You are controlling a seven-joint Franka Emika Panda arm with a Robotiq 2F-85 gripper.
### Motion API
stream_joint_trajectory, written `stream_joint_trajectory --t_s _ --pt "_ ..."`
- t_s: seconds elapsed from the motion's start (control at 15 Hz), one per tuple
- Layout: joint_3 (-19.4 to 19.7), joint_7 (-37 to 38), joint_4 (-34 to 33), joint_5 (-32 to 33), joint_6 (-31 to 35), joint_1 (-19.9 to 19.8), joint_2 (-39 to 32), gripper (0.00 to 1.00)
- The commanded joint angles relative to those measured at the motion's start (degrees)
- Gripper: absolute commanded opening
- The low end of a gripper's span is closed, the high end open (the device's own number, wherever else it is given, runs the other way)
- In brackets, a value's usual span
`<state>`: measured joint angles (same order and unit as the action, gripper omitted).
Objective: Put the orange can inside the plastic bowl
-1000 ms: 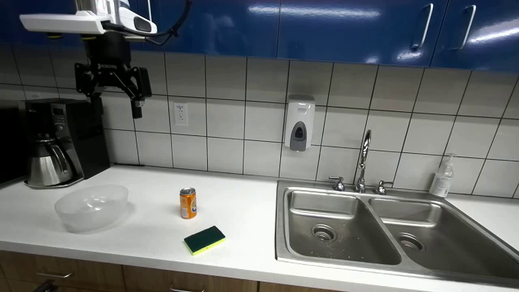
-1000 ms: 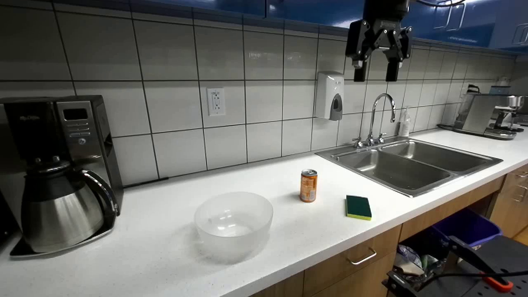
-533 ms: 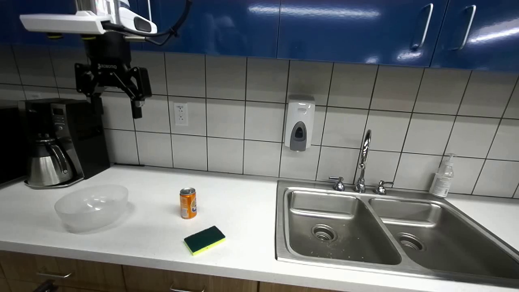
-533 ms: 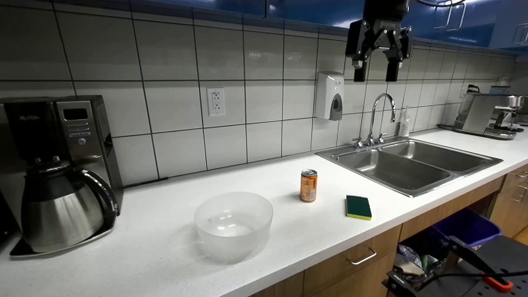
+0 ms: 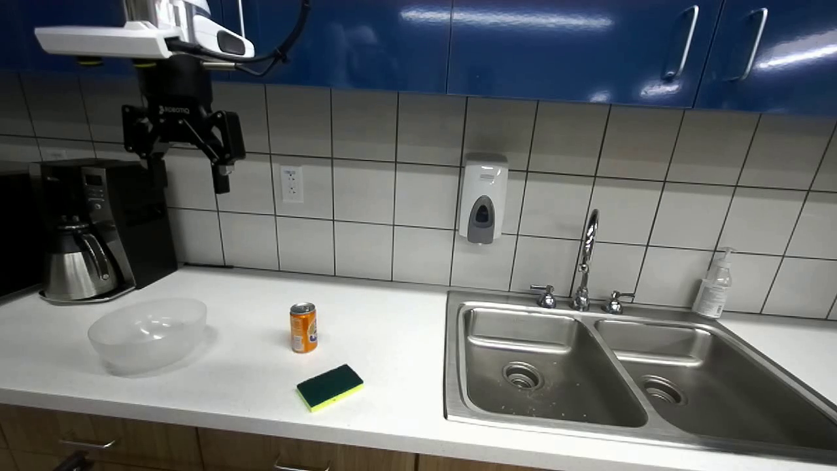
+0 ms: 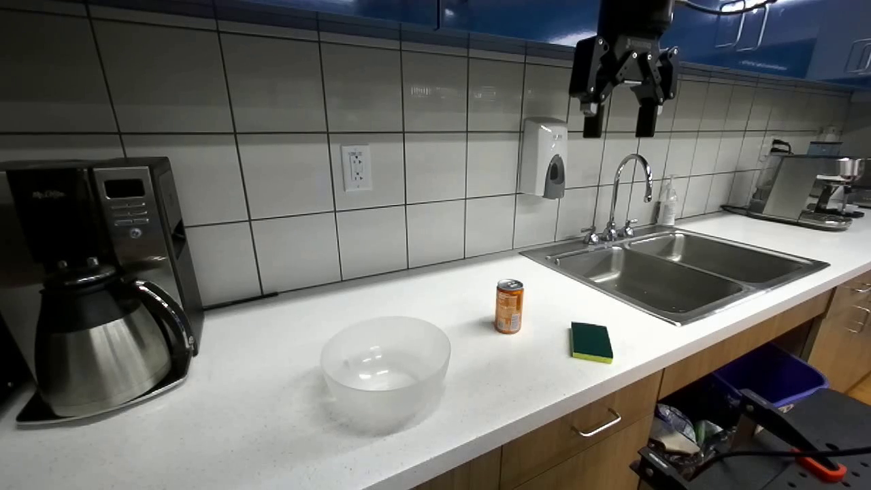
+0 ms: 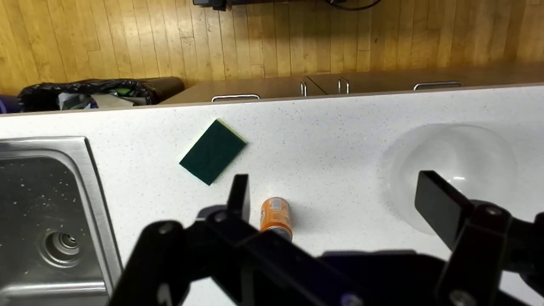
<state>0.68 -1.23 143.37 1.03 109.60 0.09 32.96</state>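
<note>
Hanging up there over the white counter, the black fingers stand wide apart, while down below the small, silvery-topped orange can stands upright on that surface, outside the clear plastic bowl and apart from it, closer to the green-and-yellow sponge lying flat nearby.

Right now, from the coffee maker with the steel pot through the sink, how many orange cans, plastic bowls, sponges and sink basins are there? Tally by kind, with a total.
Orange can: 1
Clear plastic bowl: 1
Green-and-yellow sponge: 1
Sink basins: 2
Total: 5
</note>
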Motion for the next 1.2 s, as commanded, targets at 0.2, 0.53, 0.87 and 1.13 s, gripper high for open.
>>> stream_joint_trajectory --t_s 0.2,0.53,0.87,1.13 --pt "-0.1 2.1 -0.8 0.6 8.6 -1.0 -8.6 1.0" --pt "2.0 -0.3 -5.0 3.4 16.5 -3.0 -22.7 1.0" --pt "4.2 -3.4 -15.0 6.2 18.7 -4.1 -36.4 1.0" --pt "4.4 -5.4 -22.6 5.5 18.8 -4.2 -44.3 1.0"
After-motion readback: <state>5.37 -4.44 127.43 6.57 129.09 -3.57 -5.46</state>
